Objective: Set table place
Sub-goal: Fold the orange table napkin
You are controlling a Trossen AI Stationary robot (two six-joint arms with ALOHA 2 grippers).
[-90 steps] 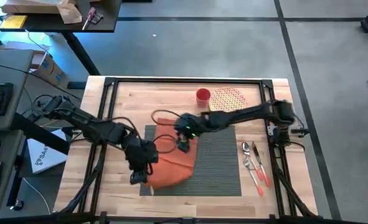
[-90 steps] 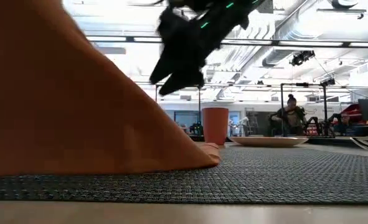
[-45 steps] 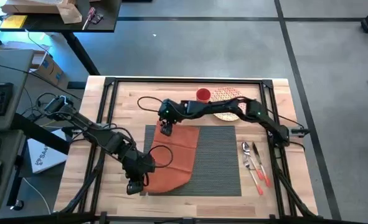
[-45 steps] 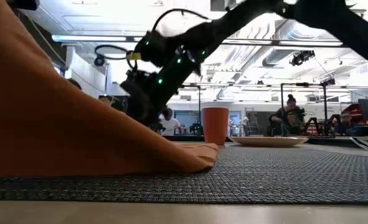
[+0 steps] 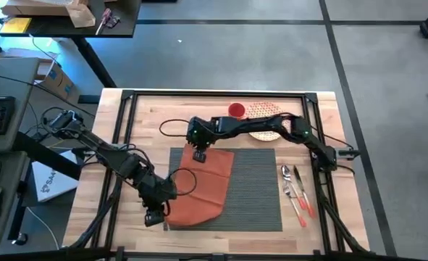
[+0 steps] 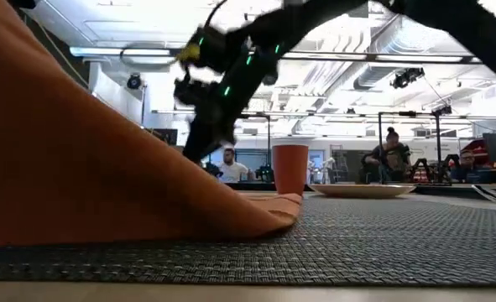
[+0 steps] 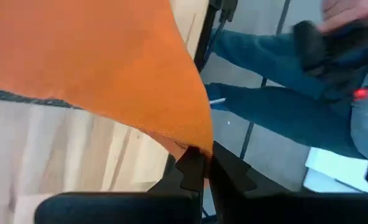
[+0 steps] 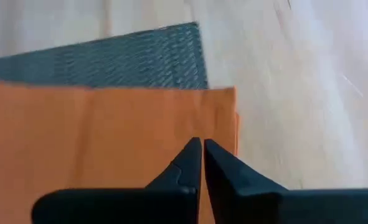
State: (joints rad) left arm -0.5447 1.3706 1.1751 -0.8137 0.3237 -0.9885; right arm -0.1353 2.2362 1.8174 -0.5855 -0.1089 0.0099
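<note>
An orange napkin (image 5: 199,185) lies over the left half of the dark grey ribbed place mat (image 5: 253,188) on the light-wood table (image 5: 156,123). My left gripper (image 5: 153,216) is at the napkin's near left corner and is shut on it. My right gripper (image 5: 199,154) is at the napkin's far left corner, also shut on it. In the low view the napkin (image 6: 80,168) slopes up toward the left from the mat (image 6: 382,226). My left gripper pinches the napkin's near left corner (image 7: 193,140) between its two fingers. That corner is raised off the table, and the cloth runs down from it onto the mat. My right gripper comes from above, pointing down, and has closed on the napkin beside its far left corner (image 8: 224,102). The cloth there lies flat on the mat. The fingers hide how much cloth is between them.
A red cup (image 5: 236,110) and a patterned plate (image 5: 263,116) stand at the table's far side. Cutlery with red handles (image 5: 297,192) lies right of the mat. A person's legs (image 7: 283,106) show beyond the table's edge. A black rail (image 5: 127,145) frames the top.
My right gripper has gone from above the napkin's middle toward the far left, come down at the napkin's far left corner, and shut there. My left gripper has drawn the near left corner toward the table's near left, and the napkin now lies more spread out.
</note>
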